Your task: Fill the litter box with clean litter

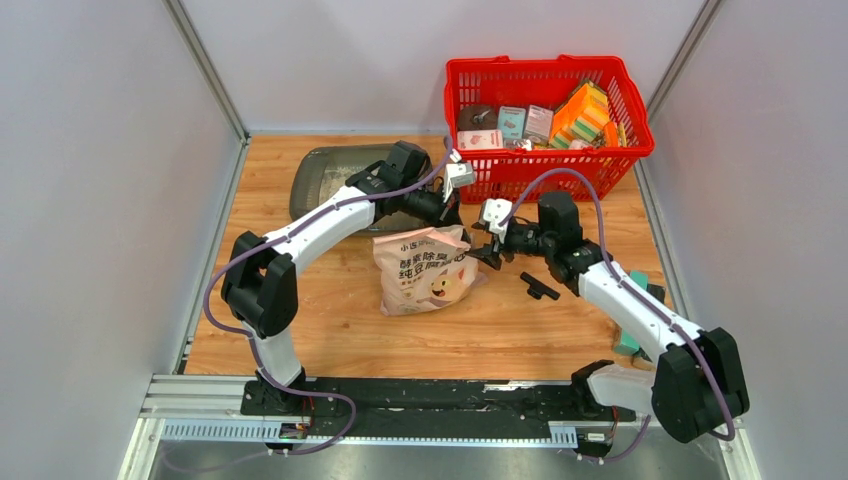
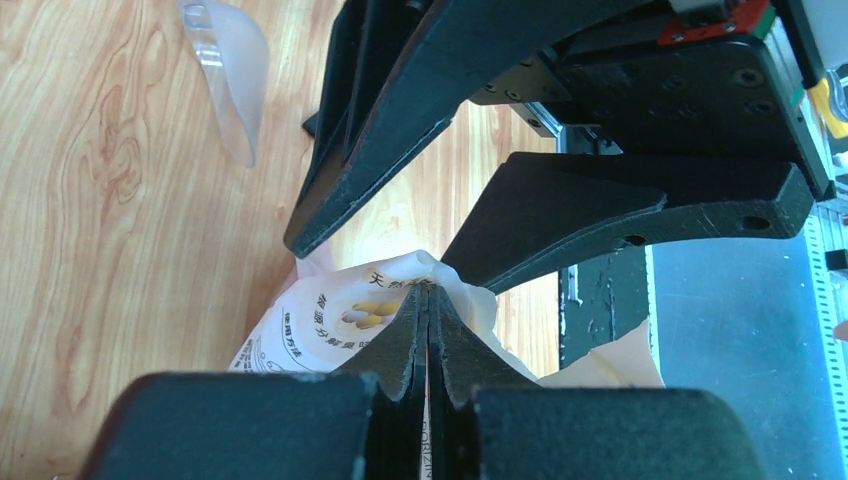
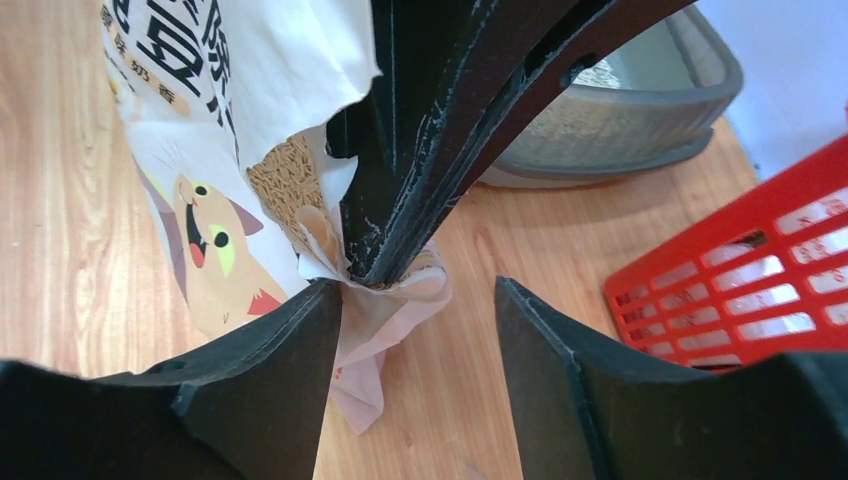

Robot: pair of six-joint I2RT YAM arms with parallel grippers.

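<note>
The pinkish-cream litter bag with a cartoon cat lies on the wooden table. My left gripper is shut on the bag's top corner; in the left wrist view its jaws pinch the bag's edge. My right gripper is open just right of that corner. In the right wrist view the crumpled corner sits between its fingers, against the left one. Brownish granules show in the torn opening. The dark grey litter box stands behind the left arm, with some pale litter inside.
A red basket full of boxes stands at the back right, close to both grippers. A small black object lies right of the bag. Teal items lie near the right arm. A translucent scoop lies on the wood.
</note>
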